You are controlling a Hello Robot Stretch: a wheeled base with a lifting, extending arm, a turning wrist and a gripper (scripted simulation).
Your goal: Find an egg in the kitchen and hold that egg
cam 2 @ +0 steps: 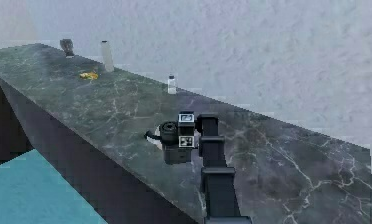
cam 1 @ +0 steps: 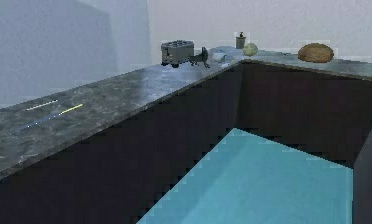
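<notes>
Two stretches of grey marble counter (cam 1: pixel 114 95) meet at a corner, over dark cabinets (cam 1: pixel 144 150) and a blue-green floor (cam 1: pixel 264 180). Near that corner, in the forward view, stands one toaster (cam 1: pixel 177 50) with a dark object (cam 1: pixel 199 60) just beside it, then one pale dish (cam 1: pixel 222 56). Past them are one small potted plant (cam 1: pixel 240 41) and one pale round lump (cam 1: pixel 251 48) touching or almost touching it. Whether that lump is an egg I cannot tell. Well apart along the far run lies one brown loaf (cam 1: pixel 315 53). Closer in, two thin sticks rest on the counter, one yellow (cam 1: pixel 70 108) and one pale (cam 1: pixel 39 105).

Out to the arm side, the dark arm (cam 2: pixel 219 185) reaches up across the counter, with two white marked squares (cam 2: pixel 187 120) at its end. The gripper (cam 2: pixel 152 135) is just left of them, and its fingers have a small white patch at them, so it may be holding something.

Farther along that counter I count four small things: one dark cup (cam 2: pixel 67 46), one tall white cylinder (cam 2: pixel 107 55), one yellow scrap (cam 2: pixel 90 75) near the cylinder's foot, and one little bottle (cam 2: pixel 172 85) by the wall.
</notes>
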